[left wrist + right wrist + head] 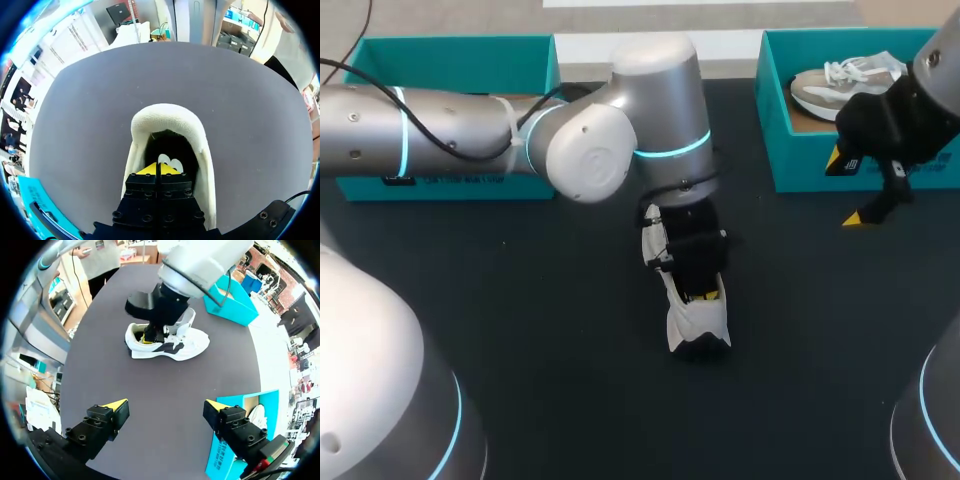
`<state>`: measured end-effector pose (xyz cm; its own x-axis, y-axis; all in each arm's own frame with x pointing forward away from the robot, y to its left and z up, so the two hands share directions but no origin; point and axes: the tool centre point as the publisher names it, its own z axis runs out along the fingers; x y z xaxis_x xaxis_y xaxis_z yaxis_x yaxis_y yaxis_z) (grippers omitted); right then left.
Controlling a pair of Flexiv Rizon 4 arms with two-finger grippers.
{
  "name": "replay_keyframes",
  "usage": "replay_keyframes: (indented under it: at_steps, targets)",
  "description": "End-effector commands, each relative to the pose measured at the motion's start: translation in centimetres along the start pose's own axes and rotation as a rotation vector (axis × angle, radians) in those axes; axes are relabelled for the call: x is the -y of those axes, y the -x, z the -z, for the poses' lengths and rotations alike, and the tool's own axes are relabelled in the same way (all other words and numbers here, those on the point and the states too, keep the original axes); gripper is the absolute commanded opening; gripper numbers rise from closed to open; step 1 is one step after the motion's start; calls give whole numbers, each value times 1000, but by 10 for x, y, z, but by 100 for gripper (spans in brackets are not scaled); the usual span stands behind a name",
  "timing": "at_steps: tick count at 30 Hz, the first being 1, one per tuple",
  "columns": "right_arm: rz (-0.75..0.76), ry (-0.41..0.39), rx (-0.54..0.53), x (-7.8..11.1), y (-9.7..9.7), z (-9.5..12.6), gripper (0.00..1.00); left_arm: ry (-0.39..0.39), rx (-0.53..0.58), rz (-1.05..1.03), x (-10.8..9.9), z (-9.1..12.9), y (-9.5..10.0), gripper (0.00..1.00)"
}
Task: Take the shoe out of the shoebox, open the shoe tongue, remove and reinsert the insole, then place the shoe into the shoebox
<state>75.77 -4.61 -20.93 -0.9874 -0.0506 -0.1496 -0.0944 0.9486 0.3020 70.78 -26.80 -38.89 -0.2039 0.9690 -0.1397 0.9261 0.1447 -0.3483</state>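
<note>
A white shoe with black trim (697, 322) lies on the dark table near its middle. My left arm comes in from the left, and my left gripper (700, 293) reaches down into the shoe's mouth. In the left wrist view the padded collar of the shoe (167, 116) rings my left gripper (159, 169), whose yellow tips are shut together inside. A small white patch shows just ahead of them; whether the insole is pinched is hidden. My right gripper (847, 190) hangs open in front of the right shoebox (775, 120). From the right wrist, my right gripper (167, 407) is well short of the shoe (172, 345).
The right teal shoebox holds a second, grey and white shoe (840, 85). Another teal shoebox (450, 60) stands at the back left, partly behind my left arm. Bare table lies in front of the shoe and to both sides of it.
</note>
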Motion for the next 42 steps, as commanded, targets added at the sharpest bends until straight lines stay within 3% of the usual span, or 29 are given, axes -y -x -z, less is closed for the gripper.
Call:
replay_keyframes:
  at_steps: [1, 10, 19, 30, 38, 40, 41, 42]
  targets:
    - [0, -2, 2, 0, -1, -1, 100, 1, -16, 2, -3, -12, 9, 0]
    - [0, -2, 2, 0, -1, -1, 100, 1, -45, 18, -5, -18, 8, 0]
    - [0, -2, 2, 0, -1, -1, 100, 23, -80, 14, 8, 23, -3, 0]
    - [0, -2, 2, 0, -1, -1, 100, 224, -195, 34, -4, 54, -10, 0]
    - [0, -2, 2, 0, -1, -1, 100, 391, -268, 76, -17, 58, -14, 0]
    - [0, -2, 2, 0, -1, -1, 100, 390, -277, 65, -20, 59, -16, 0]
    - [0, -2, 2, 0, -1, -1, 100, 405, -271, 78, -21, 60, -17, 8]
    - [0, -2, 2, 0, -1, -1, 100, 413, -283, 79, -23, 60, -18, 24]
